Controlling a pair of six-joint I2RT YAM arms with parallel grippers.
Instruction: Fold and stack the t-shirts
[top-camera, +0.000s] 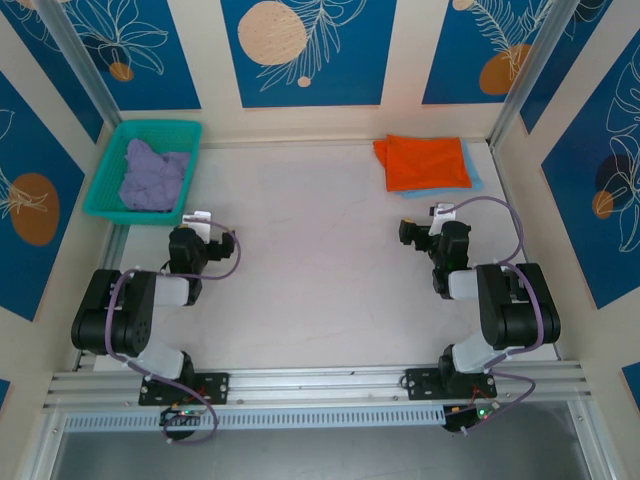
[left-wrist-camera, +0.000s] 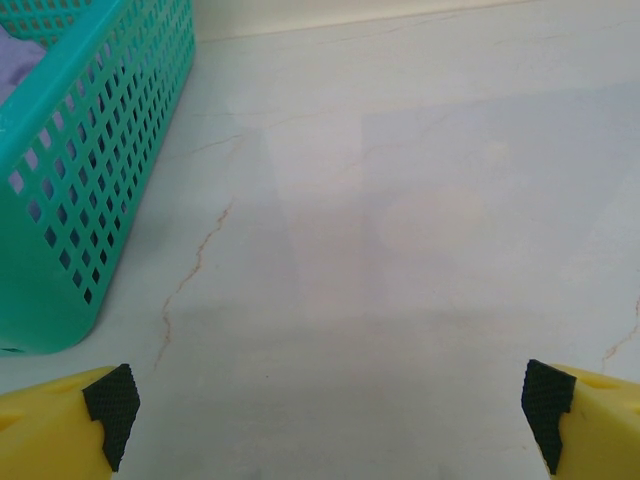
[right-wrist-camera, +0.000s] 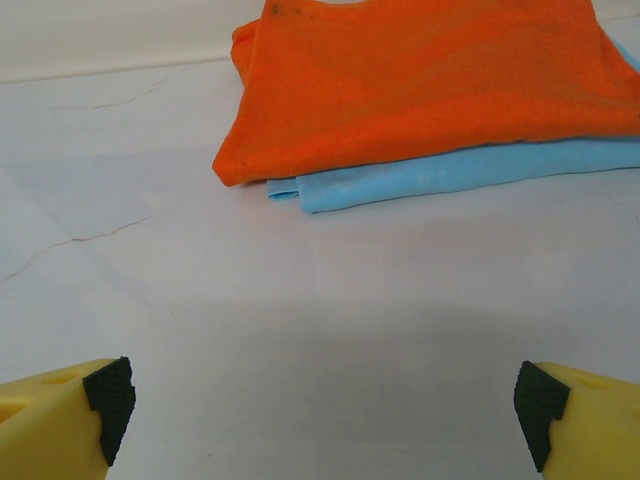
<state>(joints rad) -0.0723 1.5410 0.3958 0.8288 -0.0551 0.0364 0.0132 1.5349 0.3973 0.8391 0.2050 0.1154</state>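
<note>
A folded bright orange t-shirt (top-camera: 428, 162) (right-wrist-camera: 420, 80) lies on top of a folded light blue t-shirt (top-camera: 474, 181) (right-wrist-camera: 450, 175) at the back right of the table. The pale lavender t-shirt (top-camera: 155, 178) (left-wrist-camera: 14, 58) sits crumpled in the teal basket (top-camera: 112, 150) (left-wrist-camera: 80, 170) at the back left. My left gripper (top-camera: 200, 224) (left-wrist-camera: 328, 405) hovers open over bare table just in front of the basket. In front of the stack my right gripper (top-camera: 430, 216) (right-wrist-camera: 325, 400) is open too, with nothing between its fingers.
Low walls with blue panels enclose the table (top-camera: 310, 250) on three sides. An aluminium rail (top-camera: 320, 385) runs along the near edge, where both arm bases are bolted. Bare white tabletop stretches between the two arms.
</note>
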